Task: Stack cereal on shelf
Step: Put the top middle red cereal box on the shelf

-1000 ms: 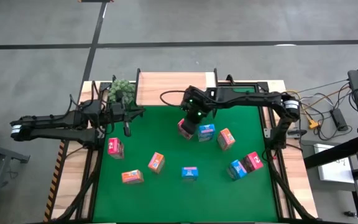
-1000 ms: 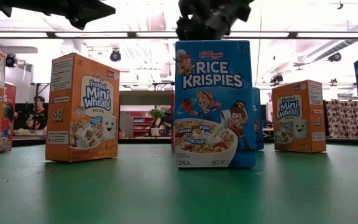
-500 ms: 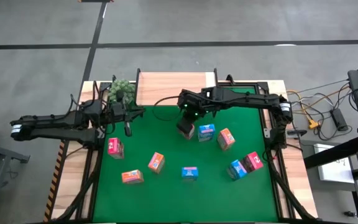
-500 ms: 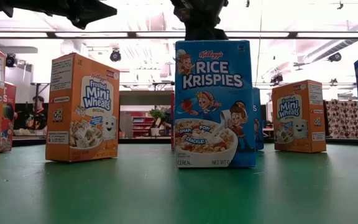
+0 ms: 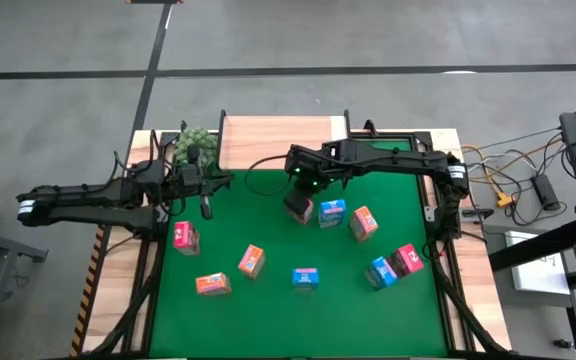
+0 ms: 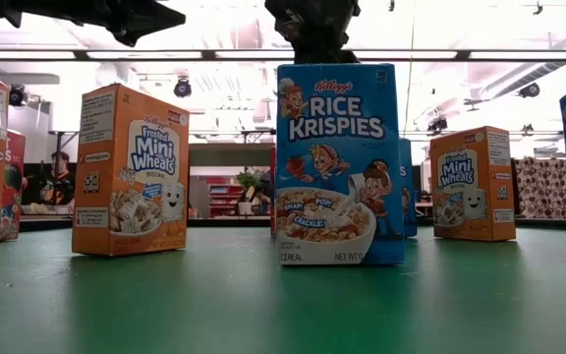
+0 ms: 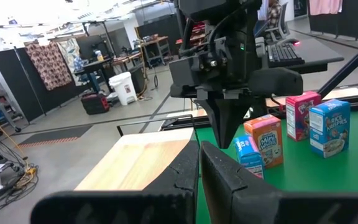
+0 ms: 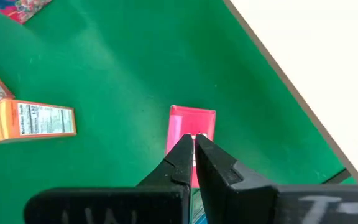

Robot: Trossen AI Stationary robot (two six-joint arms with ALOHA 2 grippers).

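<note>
A green mat is covering the table, with a workshop room of desks and screens lying beyond it, and the light wooden shelf is standing bare at the far edge, between a green plant and the right arm's base. Nine cereal boxes are showing from above, scattered across the mat well apart from the shelf, which suggests the stacking is only beginning. The right gripper is hanging directly over a pink-red box that is standing upright near the mat's far middle, just beside a blue box; its fingers are pressed nearly together above the box top and are holding nothing, probably because it is lining up over the narrow top before a grasp. The left gripper is waiting near the plant at the mat's far-left corner, its fingers likewise nearly touching and empty, kept clear so the working arm has room. In the low view a blue Rice Krispies box is standing nearest the camera, flanked by orange Mini-Wheats boxes, all upright, a pose that is leaving their tops reachable from above.
</note>
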